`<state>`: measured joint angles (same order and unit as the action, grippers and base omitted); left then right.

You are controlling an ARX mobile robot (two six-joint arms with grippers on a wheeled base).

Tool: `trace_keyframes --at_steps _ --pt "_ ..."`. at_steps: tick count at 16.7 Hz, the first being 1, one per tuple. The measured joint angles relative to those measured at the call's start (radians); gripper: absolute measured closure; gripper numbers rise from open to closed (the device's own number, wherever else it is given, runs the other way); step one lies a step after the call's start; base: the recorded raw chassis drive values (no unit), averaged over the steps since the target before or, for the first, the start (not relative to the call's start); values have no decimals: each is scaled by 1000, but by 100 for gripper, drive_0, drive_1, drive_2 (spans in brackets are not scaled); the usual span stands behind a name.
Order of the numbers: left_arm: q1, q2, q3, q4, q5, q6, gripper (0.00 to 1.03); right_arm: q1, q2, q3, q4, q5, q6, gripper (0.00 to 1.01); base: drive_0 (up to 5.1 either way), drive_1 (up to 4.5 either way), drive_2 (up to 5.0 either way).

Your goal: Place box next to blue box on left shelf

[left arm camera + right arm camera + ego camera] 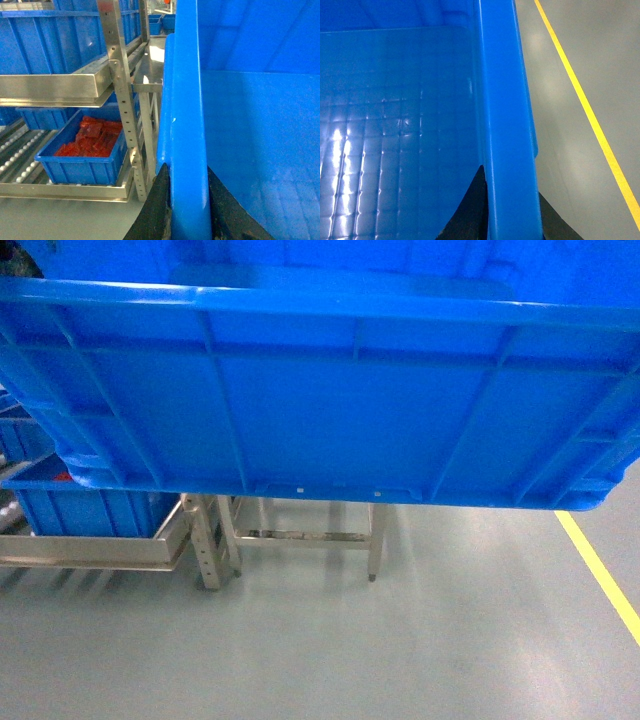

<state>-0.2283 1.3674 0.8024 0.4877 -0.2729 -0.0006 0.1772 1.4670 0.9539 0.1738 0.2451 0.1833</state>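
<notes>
Crate walls fill our head view: the box [340,410] hangs off the floor [400,650], spanning the frame from nine to three o'clock, ribbed side toward us. Our left gripper [189,210] has its dark jaws clamped on the box's thick rim, one finger outside, one inside. Our right gripper [512,210] pinches the opposite rim the same way. At nine o'clock in the left wrist view stands the left shelf [65,87], its rollers [20,160] carrying a small blue bin [85,162] of red parts. A yellow line [585,110] runs along the floor toward one o'clock.
</notes>
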Motion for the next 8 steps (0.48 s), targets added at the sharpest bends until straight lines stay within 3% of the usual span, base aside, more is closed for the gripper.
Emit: trace_keyframes --at_steps 8 --pt "-2 -2 -1 8 -1 -2 94 0 -9 -1 4 1 -2 91 -481 263 263"
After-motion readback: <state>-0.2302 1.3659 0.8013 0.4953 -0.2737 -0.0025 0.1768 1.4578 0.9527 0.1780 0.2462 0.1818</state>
